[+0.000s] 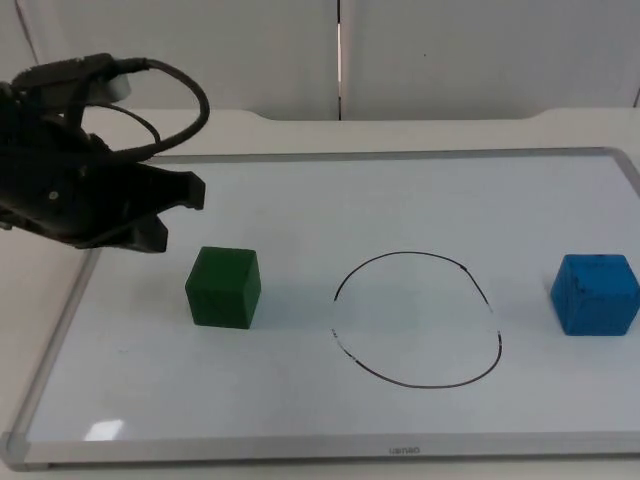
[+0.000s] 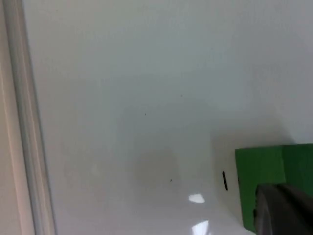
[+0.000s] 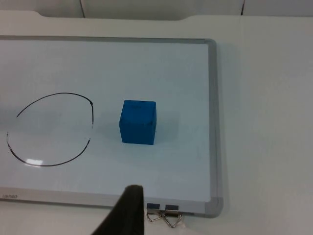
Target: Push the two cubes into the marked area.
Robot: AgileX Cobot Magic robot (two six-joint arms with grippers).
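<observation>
A green cube [image 1: 223, 287] sits on the left part of the whiteboard [image 1: 300, 200]; it also appears as the green cube [image 2: 274, 181]. A blue cube [image 1: 595, 293] sits at the board's right end and appears again as the blue cube [image 3: 138, 122]. Between them is a hand-drawn black circle [image 1: 415, 318], with neither cube inside it. My left gripper [image 1: 168, 214] hovers open just behind and to the left of the green cube, not touching it. My right gripper [image 3: 128, 210] waits back from the board, facing the blue cube.
The whiteboard has a raised grey frame [image 1: 60, 330] all around. Two metal binder clips [image 3: 164, 215] hang on its edge near a corner. White table surface [image 3: 264, 122] lies beyond the frame, and a grey partition wall [image 1: 450, 50] stands behind.
</observation>
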